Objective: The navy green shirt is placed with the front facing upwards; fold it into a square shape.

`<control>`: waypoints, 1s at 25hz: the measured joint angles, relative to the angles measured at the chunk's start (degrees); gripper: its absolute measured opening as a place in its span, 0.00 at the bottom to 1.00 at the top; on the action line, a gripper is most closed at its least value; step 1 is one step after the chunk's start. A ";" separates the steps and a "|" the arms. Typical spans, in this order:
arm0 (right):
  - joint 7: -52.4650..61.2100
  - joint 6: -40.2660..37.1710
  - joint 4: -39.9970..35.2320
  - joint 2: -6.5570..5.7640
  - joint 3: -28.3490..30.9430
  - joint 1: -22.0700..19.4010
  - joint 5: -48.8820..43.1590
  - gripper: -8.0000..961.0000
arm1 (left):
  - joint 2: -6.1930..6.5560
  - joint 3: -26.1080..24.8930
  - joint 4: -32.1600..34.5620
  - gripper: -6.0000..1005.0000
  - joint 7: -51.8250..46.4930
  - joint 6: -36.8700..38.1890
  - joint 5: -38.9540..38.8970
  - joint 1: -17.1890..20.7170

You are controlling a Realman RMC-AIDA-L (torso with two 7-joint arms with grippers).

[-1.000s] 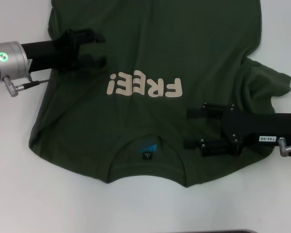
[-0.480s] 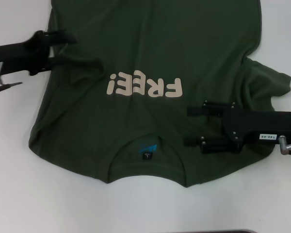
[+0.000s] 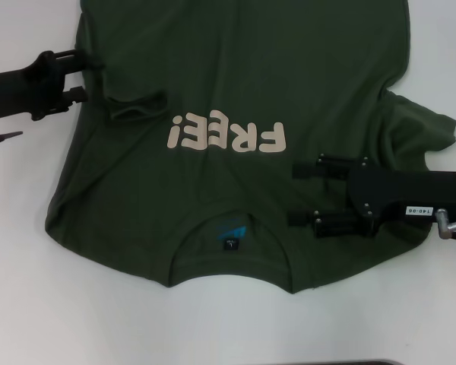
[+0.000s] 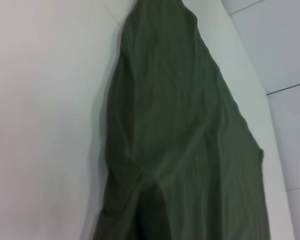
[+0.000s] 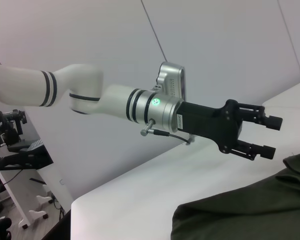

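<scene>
navy green shirt [image 3: 243,91] lies front-up on white table [image 3: 76,312], "FREE!" lettering [image 3: 226,137] at chest | left gripper [image 3: 80,74] gapes wide at shirt's edge | right gripper [image 3: 298,195] spread wide beside lettering

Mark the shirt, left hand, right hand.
navy green shirt [image 3: 243,68]: head view, bare chest fabric beyond the lettering.
left hand [image 3: 87,74]: head view, between its open fingertips.
right hand [image 3: 295,195]: head view, between its open fingertips.
</scene>
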 joint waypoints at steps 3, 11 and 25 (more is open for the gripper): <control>0.00 0.00 -0.02 0.00 -0.01 0.01 0.00 0.97 | -0.40 2.12 -0.35 0.72 -0.39 -2.37 0.01 -0.52; 0.00 0.00 -0.04 -0.01 0.03 -0.09 0.00 0.97 | -0.32 4.88 -3.72 0.72 -1.09 -5.30 -0.08 -2.49; 0.00 0.10 -0.04 -0.08 0.33 -0.60 0.00 0.97 | -0.63 4.58 -3.92 0.72 2.79 -0.27 -14.45 -1.12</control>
